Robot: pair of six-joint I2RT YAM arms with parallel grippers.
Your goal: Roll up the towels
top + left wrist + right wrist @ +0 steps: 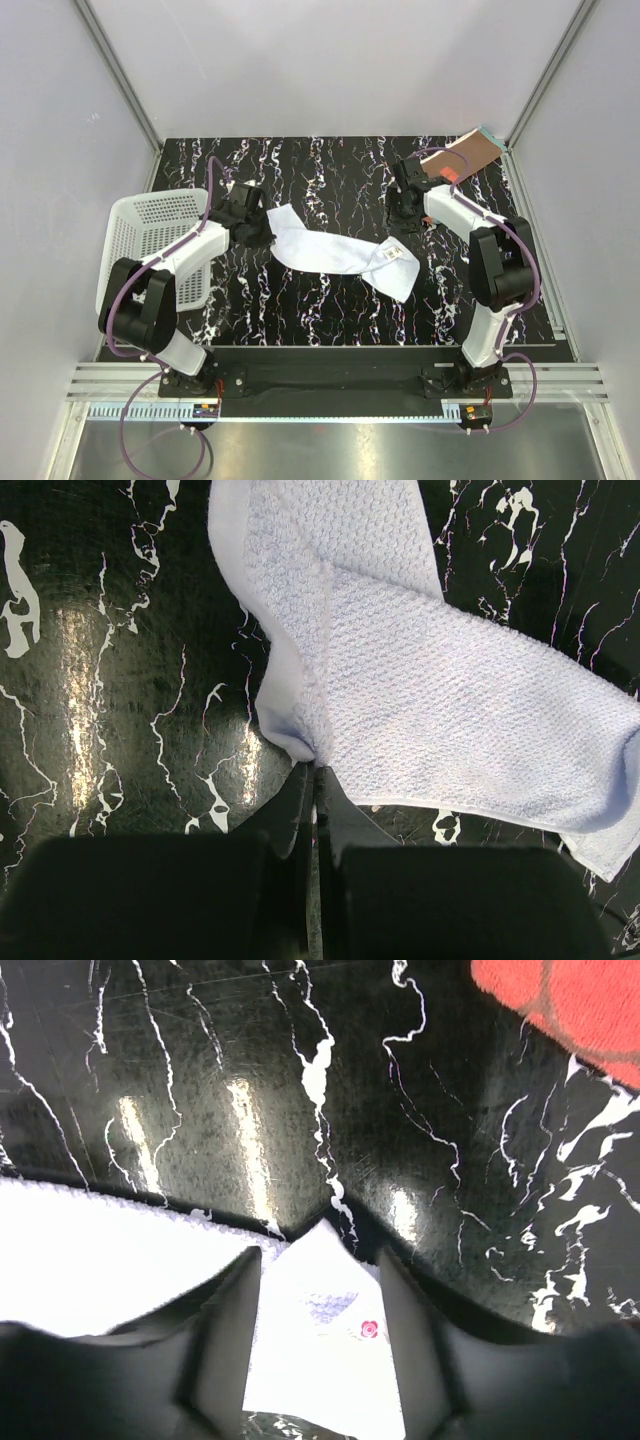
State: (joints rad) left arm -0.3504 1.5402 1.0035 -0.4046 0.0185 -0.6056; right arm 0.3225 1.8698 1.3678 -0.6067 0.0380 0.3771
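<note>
The white towel point(335, 250) lies crumpled across the middle of the black marbled table. It also shows in the left wrist view point(430, 680). My left gripper point(262, 235) is shut on a fold at its left edge, fingertips pinched together point(318, 772). My right gripper point(406, 222) is open above the towel's far right corner. That corner, with a small label point(330, 1310), lies between the spread fingers point(320, 1256), and I cannot tell if they touch it. The rust-brown towel point(470, 155) with its red-orange patch point(570, 1000) lies at the back right corner, beyond the right gripper.
A white perforated basket point(150, 240) stands at the table's left edge, beside the left arm. Grey walls with metal rails close in the back and sides. The table's front edge runs just ahead of the arm bases.
</note>
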